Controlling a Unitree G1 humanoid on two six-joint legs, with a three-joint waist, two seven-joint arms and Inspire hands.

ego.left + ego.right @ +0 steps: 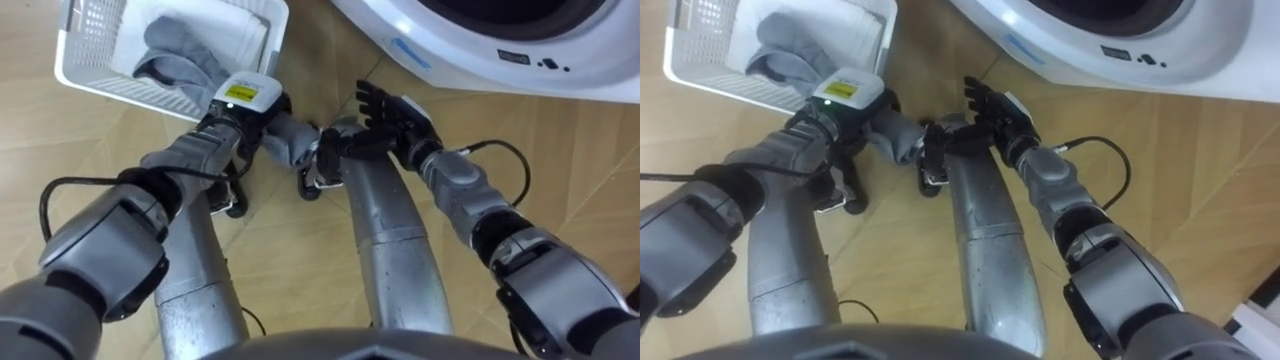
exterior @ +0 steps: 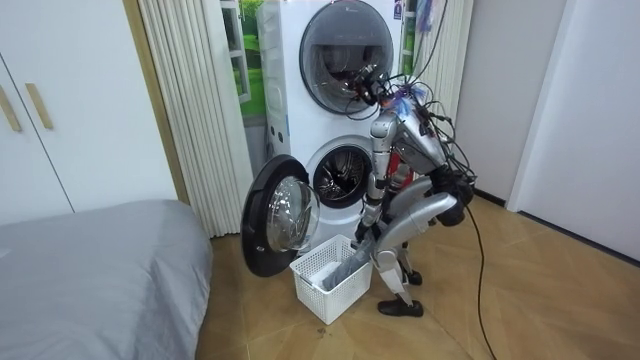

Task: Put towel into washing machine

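The towel (image 1: 182,52) lies mostly in the basket (image 1: 88,78) at upper left. Its near end seems gripped by the curled left hand (image 1: 258,118) at centre. The right hand (image 1: 395,118), with fingers spread, is just right of it. The washing machine (image 1: 480,55) is at upper right.

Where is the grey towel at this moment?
Upper left in the left eye view: the grey towel lies in the white basket beside the washing machine, with one end apparently bunched in the left hand.
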